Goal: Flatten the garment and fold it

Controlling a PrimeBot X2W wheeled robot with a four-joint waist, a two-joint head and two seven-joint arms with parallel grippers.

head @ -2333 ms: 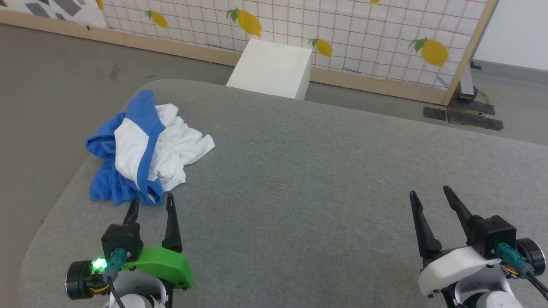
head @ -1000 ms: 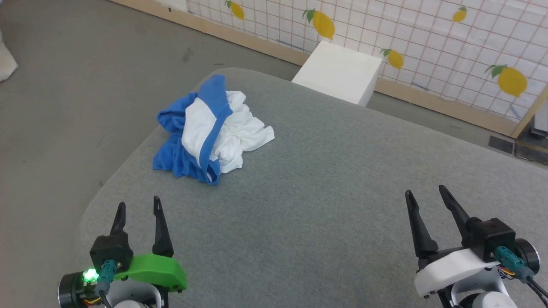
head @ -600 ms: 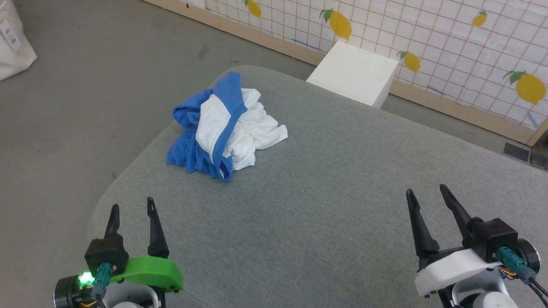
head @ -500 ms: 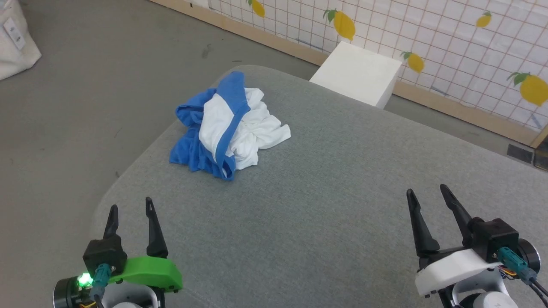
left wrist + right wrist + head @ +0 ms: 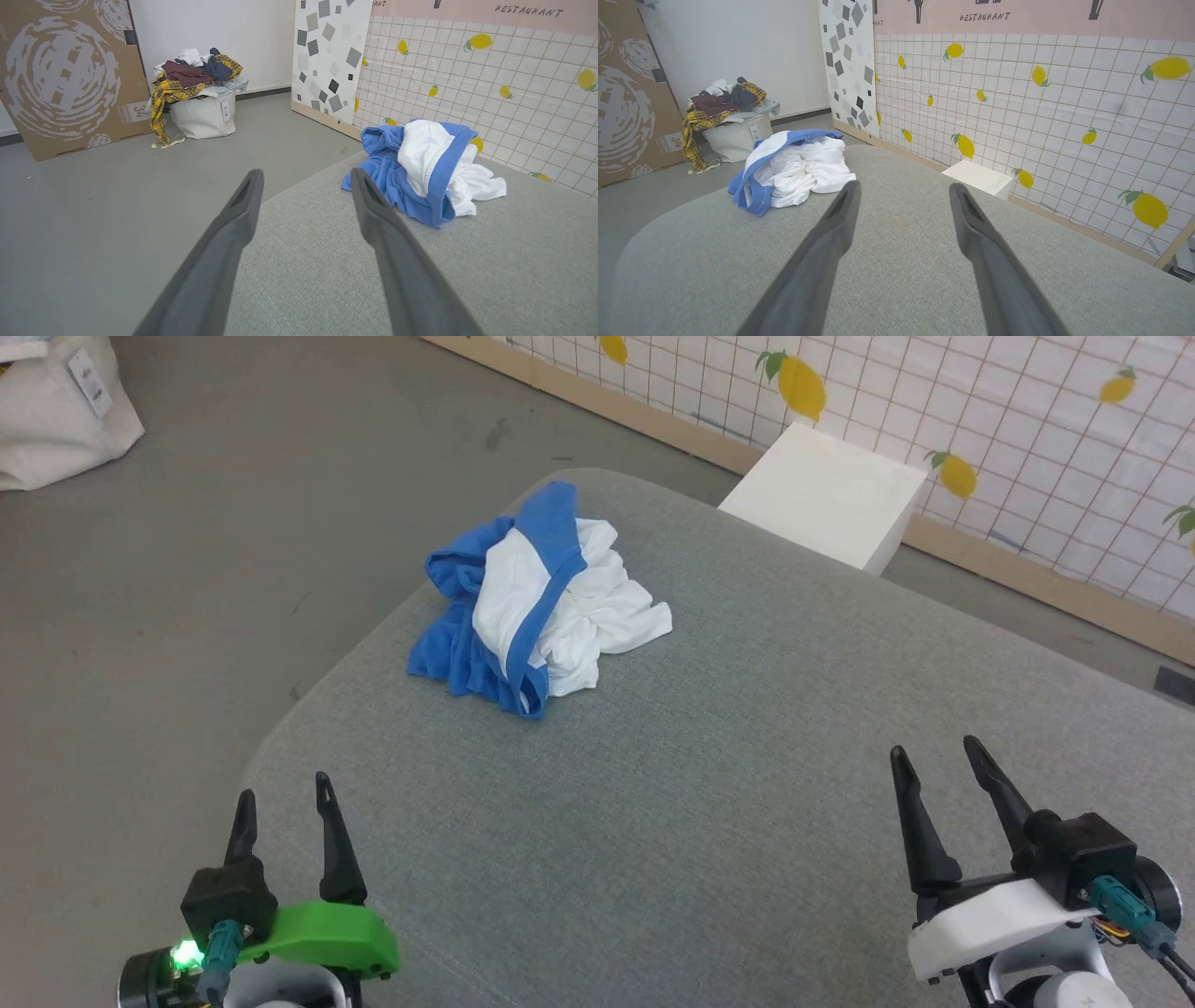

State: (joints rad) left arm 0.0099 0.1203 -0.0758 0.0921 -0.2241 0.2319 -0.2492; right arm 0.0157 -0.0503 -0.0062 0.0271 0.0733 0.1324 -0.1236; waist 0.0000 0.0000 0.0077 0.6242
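Reaching for the garment (image 5: 537,602) is judged the step in hand; it lies crumpled near the bench's (image 5: 700,803) far left corner. Both pairs of jaws are spread, empty. An edge must next be gripped.

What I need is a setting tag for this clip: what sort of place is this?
Probably a staged test room, not a home: a printed lemon-tile backdrop, a leaning cardboard sheet, a bag heaped with clothes, and the crumpled shirt on a padded table.
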